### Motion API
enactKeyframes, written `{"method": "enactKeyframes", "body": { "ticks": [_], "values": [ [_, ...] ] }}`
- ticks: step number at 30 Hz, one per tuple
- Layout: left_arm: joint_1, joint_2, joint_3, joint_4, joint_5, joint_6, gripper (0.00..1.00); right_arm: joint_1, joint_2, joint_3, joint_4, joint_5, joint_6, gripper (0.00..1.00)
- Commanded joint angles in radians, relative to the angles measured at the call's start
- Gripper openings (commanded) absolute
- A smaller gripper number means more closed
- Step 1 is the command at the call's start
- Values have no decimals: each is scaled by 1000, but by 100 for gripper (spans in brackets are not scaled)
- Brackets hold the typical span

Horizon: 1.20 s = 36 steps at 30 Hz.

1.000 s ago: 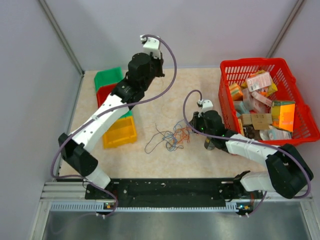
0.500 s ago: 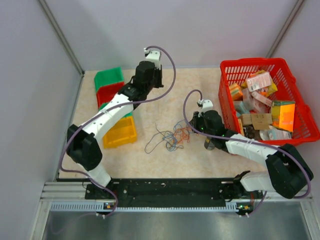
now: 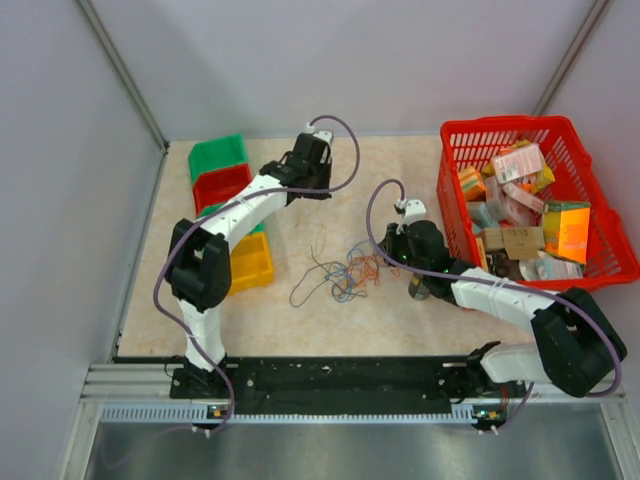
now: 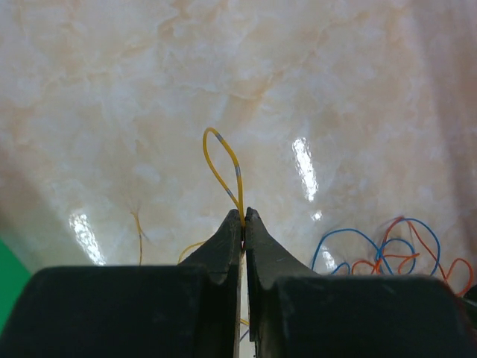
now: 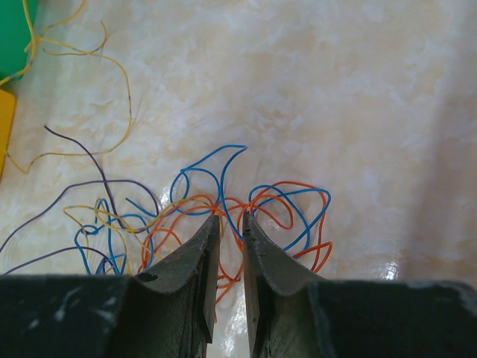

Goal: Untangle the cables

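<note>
Separation step, by the layout. Pinches yellow wire [image 4: 221,160] in closed left end effector [image 4: 244,216], arm sharply bent with elbow raised, probably to draw it clear of cables [image 3: 345,272] bunched mid-tabletop. Apparently anchors bundle with right end effector [image 5: 229,224], arm low and folded; jaws a slit apart astride an orange strand, grip impossible to tell.

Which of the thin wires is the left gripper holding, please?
The yellow wire: its loop rises from the left gripper's closed fingertips, while the blue and orange wires lie loose on the table.
</note>
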Motion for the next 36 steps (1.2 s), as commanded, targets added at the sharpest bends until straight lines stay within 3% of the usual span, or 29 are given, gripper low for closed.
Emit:
{"method": "enactKeyframes", "body": {
  "ticks": [1,6,13,18,23,26,28,34,36],
  "values": [
    [16,-26,12,-79,119,-65,6,-8,-22,-2,41,-4,3,18],
    [15,-110,-136,-56,113,-76,27,-8,-27,-3,41,-14,6,18],
    [15,-192,-203,-101,87,-49,56,-7,-24,0,39,-27,11,18],
    [15,-192,-203,-128,16,-65,92,-8,-27,-2,39,-26,12,18],
    [16,-63,-81,-214,2,-130,97,-8,-25,-3,43,-37,15,18],
    [15,-2,-44,-175,49,-128,98,-8,-28,-3,39,-31,14,18],
    [9,46,-10,-161,132,-116,98,-8,-30,-5,39,-28,14,18],
    [-6,205,116,-200,117,-102,98,-8,-28,-5,41,-31,12,18],
    [-13,227,122,-205,90,-107,92,-8,-28,-5,41,-30,11,18]
  ]
}}
